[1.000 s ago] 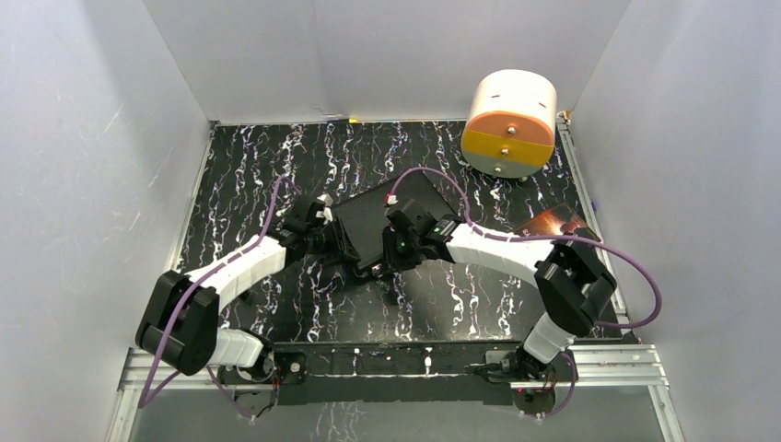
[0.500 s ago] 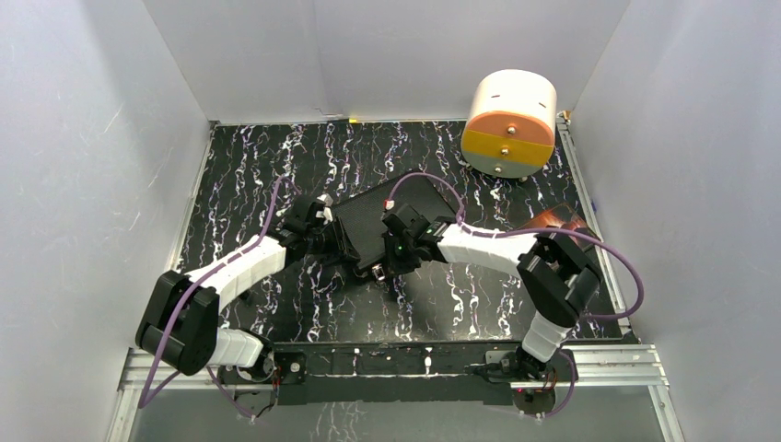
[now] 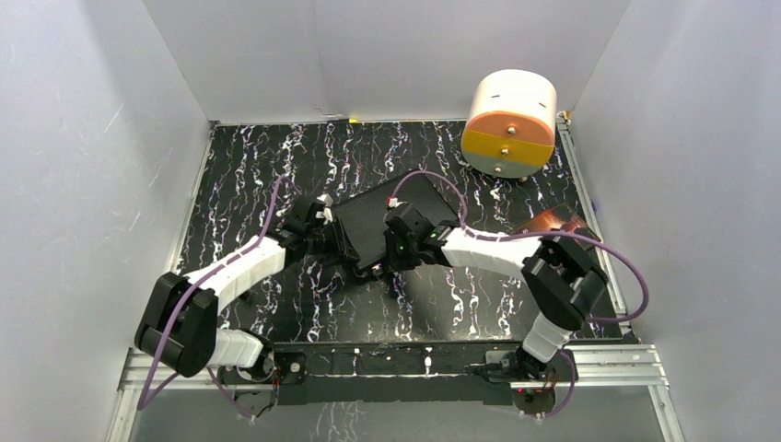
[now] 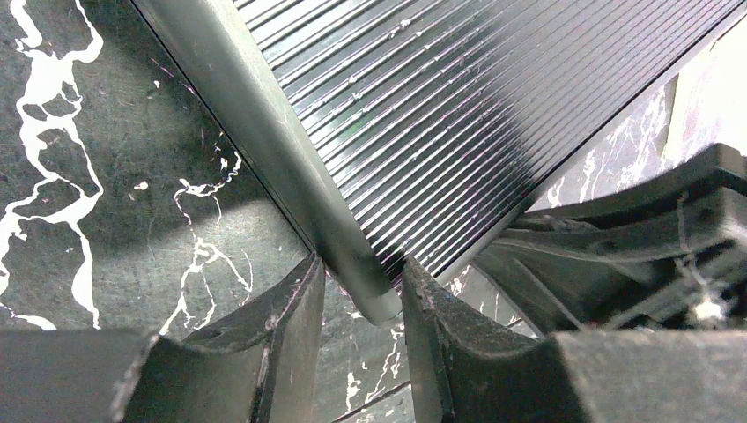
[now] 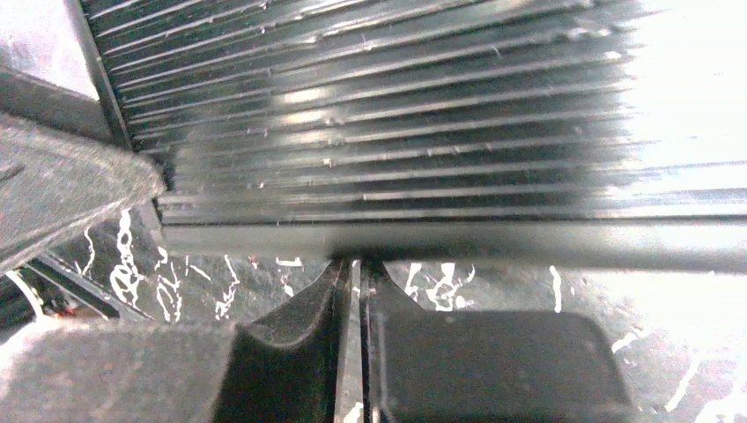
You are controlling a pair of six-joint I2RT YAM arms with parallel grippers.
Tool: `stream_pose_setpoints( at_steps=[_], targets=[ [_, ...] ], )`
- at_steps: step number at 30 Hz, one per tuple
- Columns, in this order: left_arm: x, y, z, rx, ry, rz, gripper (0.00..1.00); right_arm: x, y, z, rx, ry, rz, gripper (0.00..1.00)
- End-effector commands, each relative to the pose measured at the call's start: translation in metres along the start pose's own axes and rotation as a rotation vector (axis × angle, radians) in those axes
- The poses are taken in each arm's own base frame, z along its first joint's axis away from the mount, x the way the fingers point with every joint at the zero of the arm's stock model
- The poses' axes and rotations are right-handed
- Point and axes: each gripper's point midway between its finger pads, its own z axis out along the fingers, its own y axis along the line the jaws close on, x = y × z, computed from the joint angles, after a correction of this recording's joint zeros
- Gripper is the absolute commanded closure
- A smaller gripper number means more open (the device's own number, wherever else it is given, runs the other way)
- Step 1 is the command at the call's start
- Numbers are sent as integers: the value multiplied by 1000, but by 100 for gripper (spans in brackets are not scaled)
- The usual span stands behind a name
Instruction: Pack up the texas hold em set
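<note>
The black ribbed briefcase (image 3: 373, 219) lies closed and slanted in the middle of the table. My left gripper (image 3: 328, 241) is at its left corner. In the left wrist view the fingers (image 4: 357, 275) straddle the end of the silver rim (image 4: 264, 132) and close on it, beside the ribbed lid (image 4: 458, 115). My right gripper (image 3: 385, 261) is at the case's near edge. In the right wrist view its fingers (image 5: 359, 269) are shut and empty, tips just under the rim (image 5: 493, 240) of the lid (image 5: 396, 132). Chips, cards, dice and the disc are out of view.
A white-and-orange cylindrical drawer box (image 3: 509, 124) stands at the back right. A brown book (image 3: 553, 221) lies at the right, partly under my right arm. White walls enclose the black marbled table (image 3: 249, 175).
My right arm's elbow has swung a little to the left and its wrist has shifted slightly along the case's near edge. The left arm and the briefcase have not moved.
</note>
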Motion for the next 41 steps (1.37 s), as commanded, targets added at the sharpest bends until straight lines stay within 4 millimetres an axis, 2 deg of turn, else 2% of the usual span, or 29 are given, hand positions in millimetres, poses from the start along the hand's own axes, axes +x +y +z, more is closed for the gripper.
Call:
stream_pose_setpoints(
  at_steps=[1,3,9,11,13,18,23,24,26,29,34,38,41],
  targets=[
    [18,49,-2,-206,26,72,74,-33,13,-36,-42,-171,-8,82],
    [7,41,-12,-197,-16,100,67,-34,3,-50,1,-206,-1,80],
    [-40,22,-63,-229,-237,132,27,-40,-42,-105,209,-315,15,62],
    [-56,16,-90,-235,-337,169,19,-42,-57,-128,281,-355,18,56],
    [-69,14,-120,-255,-436,204,3,-48,-68,-154,340,-406,11,44],
    [-97,3,-209,-292,-679,281,2,-71,-91,-240,475,-594,9,18],
    [-115,-9,-301,-335,-884,325,2,-93,-91,-321,468,-790,37,7],
    [-116,-10,-314,-343,-907,332,2,-96,-90,-333,463,-821,41,3],
    [-118,-11,-338,-361,-944,331,2,-101,-90,-355,456,-877,57,2],
    [-118,-14,-361,-373,-974,330,2,-106,-90,-382,454,-940,72,2],
    [-116,-18,-390,-355,-1034,330,2,-111,-92,-413,453,-1015,93,2],
    [-115,-15,-401,-362,-1067,318,2,-113,-92,-428,434,-1062,111,2],
    [-115,-14,-401,-366,-1073,308,2,-112,-94,-430,424,-1080,122,2]
  ],
)
